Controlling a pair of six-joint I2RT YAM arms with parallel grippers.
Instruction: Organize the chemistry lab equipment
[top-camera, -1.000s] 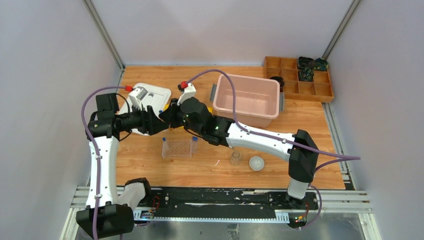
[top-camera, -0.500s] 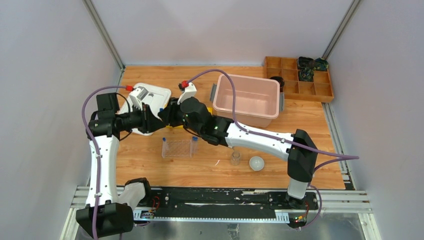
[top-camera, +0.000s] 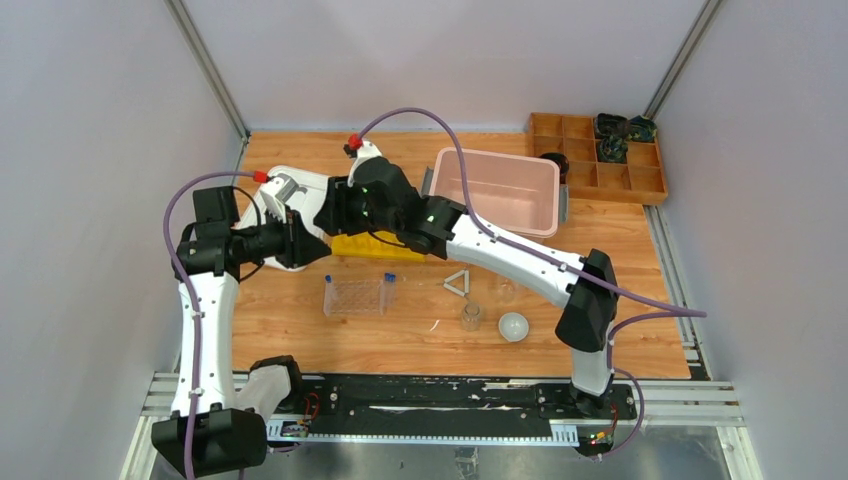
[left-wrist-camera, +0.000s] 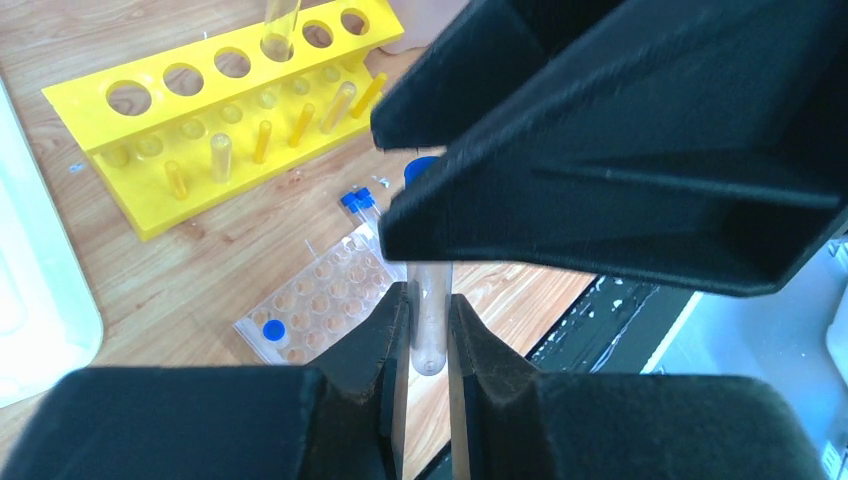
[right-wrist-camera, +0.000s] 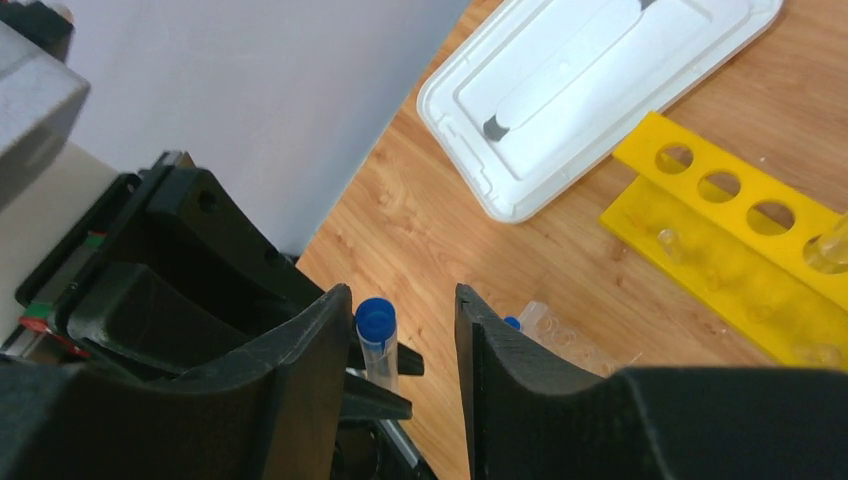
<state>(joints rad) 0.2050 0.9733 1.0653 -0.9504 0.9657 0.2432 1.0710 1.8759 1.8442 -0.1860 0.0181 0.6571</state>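
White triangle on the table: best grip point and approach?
Pinch one side bar of the white triangle from straight above, one finger inside its open centre, one outside. It lies flat on the table, so a sideways approach would likely find nothing to catch.

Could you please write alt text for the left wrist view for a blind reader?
The left hand pinches a clear blue-capped tube, the right hand open around its cap. Beyond them, a yellow rack and a clear tube rack sit on the wooden table.
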